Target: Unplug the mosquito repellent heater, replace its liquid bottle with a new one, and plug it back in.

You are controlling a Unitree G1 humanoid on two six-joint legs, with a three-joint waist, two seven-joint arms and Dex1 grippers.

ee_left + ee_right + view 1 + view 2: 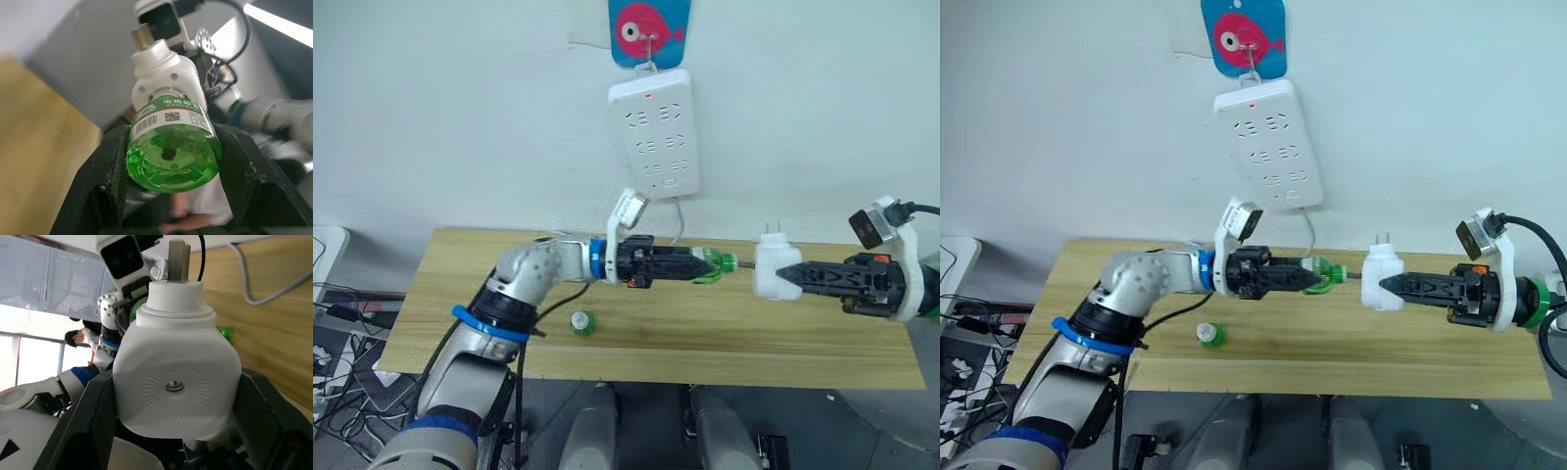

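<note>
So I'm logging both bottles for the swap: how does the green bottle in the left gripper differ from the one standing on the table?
The held bottle is clamped in the left gripper, off the table, its neck toward the heater. The loose bottle rests on the wooden table, ungripped and nearer the robot. Both are green.

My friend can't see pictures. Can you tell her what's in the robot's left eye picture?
Two robot arms meet over a wooden table: the left gripper holds a green liquid bottle, its neck pointing at the white mosquito repellent heater held by the right gripper. Another green bottle stands on the table, and a white power strip hangs on the wall above.
</note>
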